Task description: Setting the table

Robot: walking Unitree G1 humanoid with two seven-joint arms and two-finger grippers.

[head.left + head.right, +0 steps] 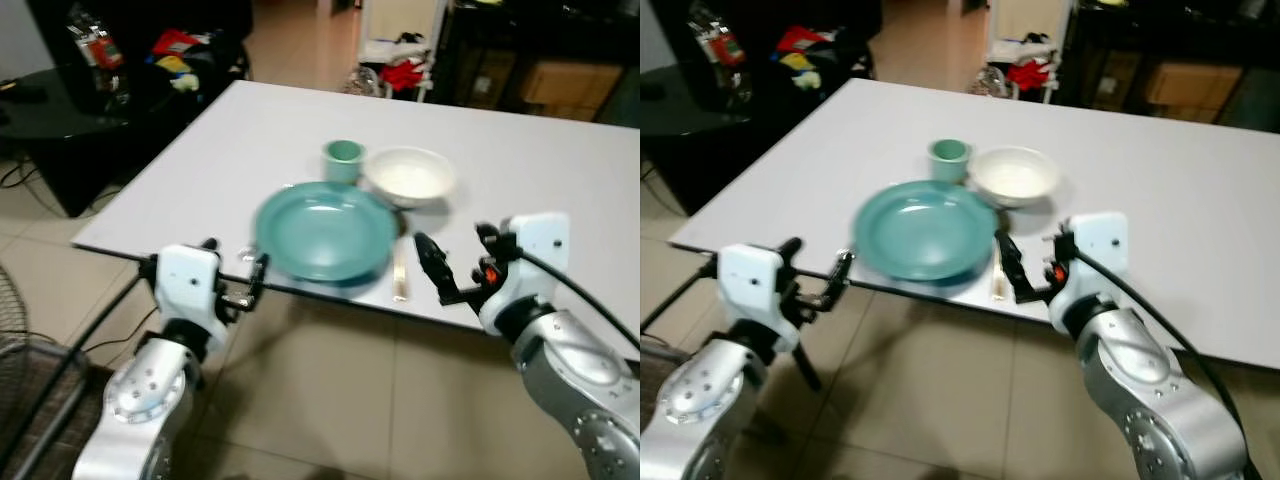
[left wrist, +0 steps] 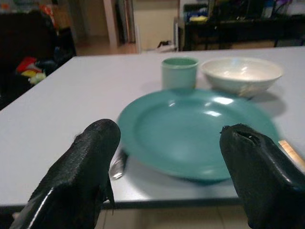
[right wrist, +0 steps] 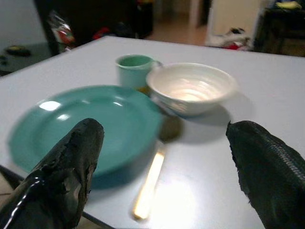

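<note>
Teal plate [image 1: 325, 232], cup [image 1: 343, 160], white bowl [image 1: 409, 175] all empty; both claws wide apart, holding nothing.

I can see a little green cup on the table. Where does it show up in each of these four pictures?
Left eye view: the green cup stands behind the teal plate, left of the white bowl.
Right eye view: same spot, upper centre.
Left wrist view: top centre, beyond the plate.
Right wrist view: upper left of centre.
Shared landmark: the white bowl right beside it.
</note>
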